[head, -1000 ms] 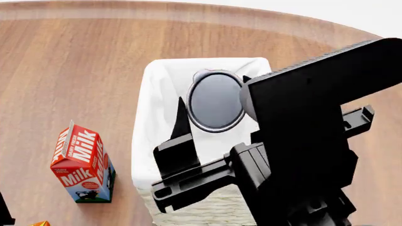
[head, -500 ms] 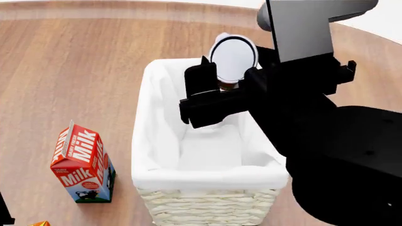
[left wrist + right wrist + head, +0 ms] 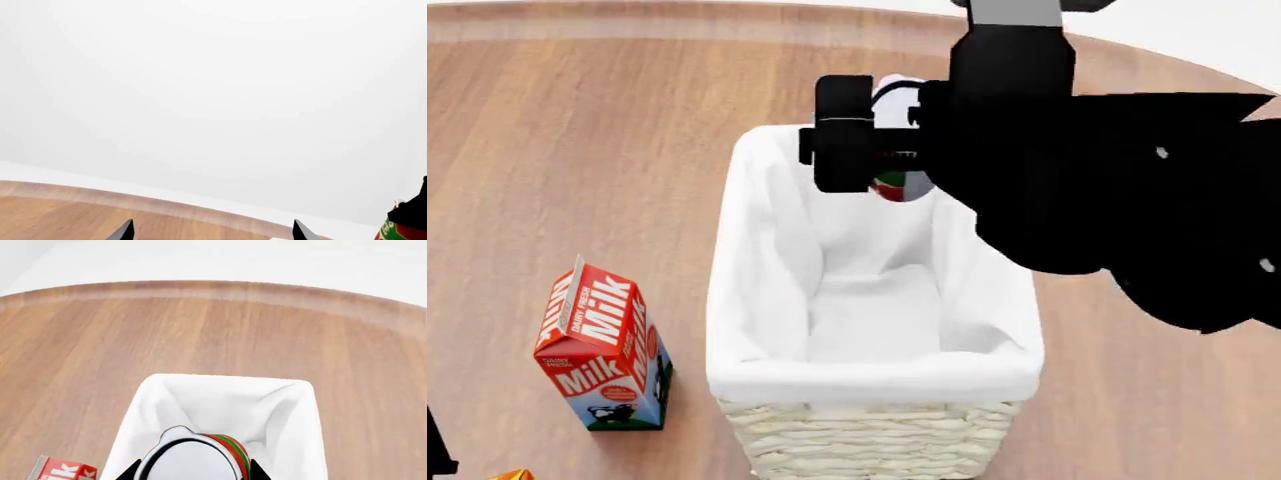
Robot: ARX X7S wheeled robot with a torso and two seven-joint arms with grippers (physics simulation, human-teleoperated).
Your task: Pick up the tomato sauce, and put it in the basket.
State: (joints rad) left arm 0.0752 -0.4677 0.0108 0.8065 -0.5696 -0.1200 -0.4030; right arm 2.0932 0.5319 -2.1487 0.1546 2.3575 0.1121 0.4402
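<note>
You have the tomato sauce (image 3: 890, 185) clamped in your right gripper (image 3: 881, 135), above the far end of the basket (image 3: 747, 300).

The basket stands on a round wooden table (image 3: 574, 150), a milk carton (image 3: 601, 350) near its left side; beyond the table edge everything is plain white. Your left gripper's fingertips (image 3: 124, 232) are spread apart, holding nothing.
</note>
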